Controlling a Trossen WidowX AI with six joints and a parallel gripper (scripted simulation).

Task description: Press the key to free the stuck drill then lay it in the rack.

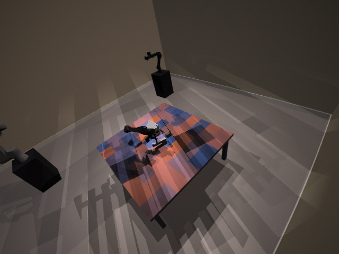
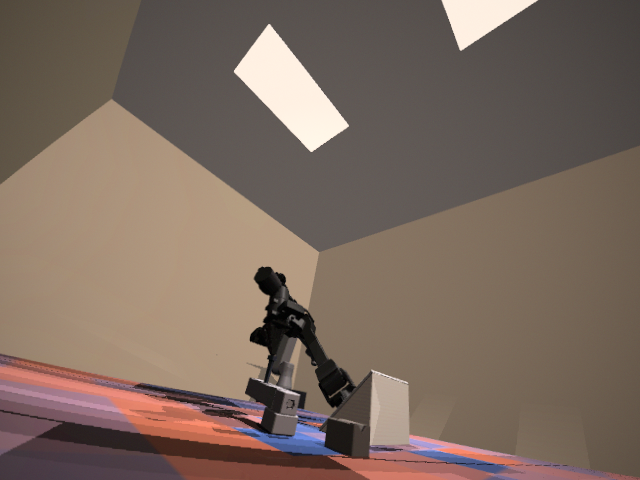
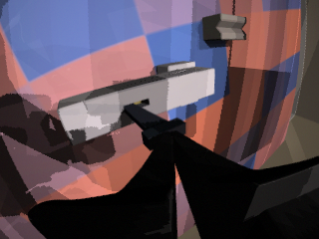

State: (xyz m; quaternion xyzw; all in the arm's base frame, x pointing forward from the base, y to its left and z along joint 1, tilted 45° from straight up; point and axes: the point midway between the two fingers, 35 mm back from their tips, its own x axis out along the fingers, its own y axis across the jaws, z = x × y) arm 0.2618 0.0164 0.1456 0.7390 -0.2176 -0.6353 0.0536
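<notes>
Drill body [image 3: 143, 102], a pale grey block-shaped unit, is held up off the patchwork table [image 1: 175, 174] directly ahead of the wrist camera, with a small raised slab [image 3: 174, 67] on its far upper edge and a smaller grey block [image 3: 223, 27] standing apart beyond it. In the exterior view the same assembly appears as a grey bar resting on a squat pedestal [image 2: 279, 421], so the drill seems seated in its holder, not yet drawn out.

The gripper [image 3: 148, 121] is clenched with nothing between its fingers; closed like this they form a single narrow point, which suits pushing rather than grasping. That tip is at the head of a dark T-shaped piece whose stem reaches to a small dark slot with a yellowish mark [image 3: 140, 102], and this piece is probably the key, though it is too small to be sure. The arm [image 2: 289, 320] bends steeply down over the assembly, so its weight bears along the pressing direction.

A wedge-shaped pale block [image 2: 385, 408] and a dark low block [image 2: 347, 436] sit just beside the pedestal; one of them is likely the rack, and the nearness would keep the carry short.

By judgement the task is in its first step: the key press is under way, with the pull and the placing yet to do.
</notes>
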